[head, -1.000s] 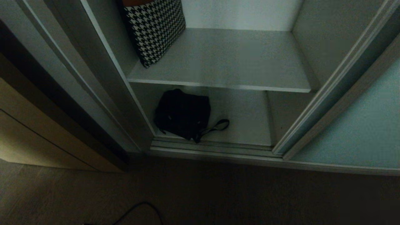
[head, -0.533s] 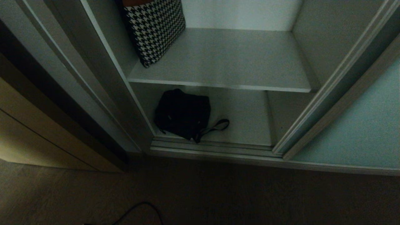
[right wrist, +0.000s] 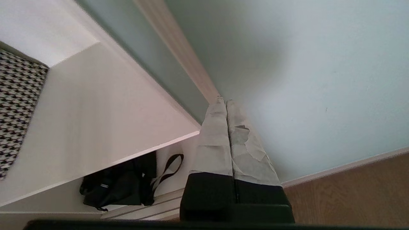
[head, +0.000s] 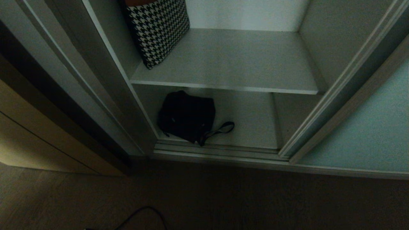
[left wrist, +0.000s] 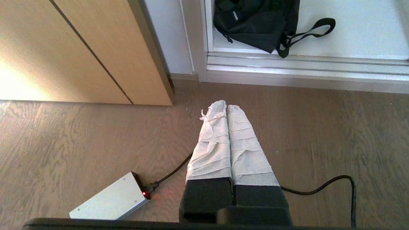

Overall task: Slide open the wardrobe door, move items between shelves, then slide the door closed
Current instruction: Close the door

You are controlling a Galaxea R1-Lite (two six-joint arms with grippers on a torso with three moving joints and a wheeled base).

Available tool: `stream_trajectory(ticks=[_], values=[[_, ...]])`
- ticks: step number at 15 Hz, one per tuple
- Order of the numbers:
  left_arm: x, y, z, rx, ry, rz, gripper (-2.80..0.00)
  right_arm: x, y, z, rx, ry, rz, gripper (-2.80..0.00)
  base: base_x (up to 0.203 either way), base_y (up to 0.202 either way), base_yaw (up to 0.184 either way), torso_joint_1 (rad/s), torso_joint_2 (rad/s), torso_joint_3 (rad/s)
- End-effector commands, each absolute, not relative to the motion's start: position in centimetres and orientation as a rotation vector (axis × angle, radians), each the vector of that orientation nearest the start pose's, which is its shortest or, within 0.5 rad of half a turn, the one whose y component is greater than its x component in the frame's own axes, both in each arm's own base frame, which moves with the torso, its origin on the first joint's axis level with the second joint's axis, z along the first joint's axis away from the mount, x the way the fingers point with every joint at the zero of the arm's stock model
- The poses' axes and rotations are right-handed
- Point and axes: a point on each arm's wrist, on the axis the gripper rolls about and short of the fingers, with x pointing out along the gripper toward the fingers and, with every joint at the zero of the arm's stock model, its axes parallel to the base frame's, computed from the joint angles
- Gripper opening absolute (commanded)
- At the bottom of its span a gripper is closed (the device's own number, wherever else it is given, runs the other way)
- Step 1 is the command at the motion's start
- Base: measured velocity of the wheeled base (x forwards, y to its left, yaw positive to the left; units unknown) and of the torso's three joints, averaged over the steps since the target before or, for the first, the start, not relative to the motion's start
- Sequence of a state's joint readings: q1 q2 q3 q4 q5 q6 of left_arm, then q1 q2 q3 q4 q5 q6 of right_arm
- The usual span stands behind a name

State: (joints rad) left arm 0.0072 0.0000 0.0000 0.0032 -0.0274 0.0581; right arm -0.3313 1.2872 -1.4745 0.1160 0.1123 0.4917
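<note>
Both claws are sitting closed and empty: the left claw [left wrist: 226, 107] over the floor, the right claw [right wrist: 222, 101] by the sliding wardrobe door [head: 367, 127], already slid open. The black bag [head: 187, 116] is lying at the bottom shelf's [head: 252, 123] front-left corner; moving it up and closing are remaining.

My left gripper [left wrist: 226, 107] has fingers [left wrist: 213, 140] wrapped in wrinkled pale cloth tape above black matt bases; my right gripper [right wrist: 223, 101] wears the same tape, torn in patches. The sliding wardrobe door [right wrist: 303, 80] is frosted pale blue-green, matt and grainy. The upper shelf [head: 230, 60] is smooth white-grey laminate. The black bag [head: 187, 116] is soft, floppy fabric. The houndstooth cushion [head: 158, 30] looks woven. The floor [left wrist: 80, 140] is grained wood, the cabinet front [left wrist: 64, 54] smooth beige wood.
</note>
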Motion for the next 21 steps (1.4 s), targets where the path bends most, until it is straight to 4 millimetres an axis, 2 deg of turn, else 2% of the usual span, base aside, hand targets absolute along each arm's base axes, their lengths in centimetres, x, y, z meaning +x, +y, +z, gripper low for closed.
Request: stream_trajectory(ticks=[1, 7, 12, 21], values=[[-2.3, -0.1, 7.5, 0.058, 0.004, -0.020, -2.80, 17.5, -5.8, 39.8, 0.481, -0.102, -0.203, -2.80, 0.000, 0.000, 0.000, 0.000, 0.00, 0.000], [-2.3, -0.1, 7.5, 0.058, 0.004, -0.020, -2.80, 18.7, -6.2, 39.2, 0.488, -0.068, -0.192, -2.80, 0.000, 0.000, 0.000, 0.000, 0.00, 0.000], [-2.3, -0.1, 7.5, 0.058, 0.004, -0.020, -2.80, 20.3, -6.7, 38.8, 0.466, -0.135, -0.172, -2.80, 0.000, 0.000, 0.000, 0.000, 0.00, 0.000], [-2.3, -0.1, 7.5, 0.058, 0.004, -0.020, -2.80, 21.3, -7.1, 38.0, 0.474, -0.106, -0.181, -2.80, 0.000, 0.000, 0.000, 0.000, 0.00, 0.000]])
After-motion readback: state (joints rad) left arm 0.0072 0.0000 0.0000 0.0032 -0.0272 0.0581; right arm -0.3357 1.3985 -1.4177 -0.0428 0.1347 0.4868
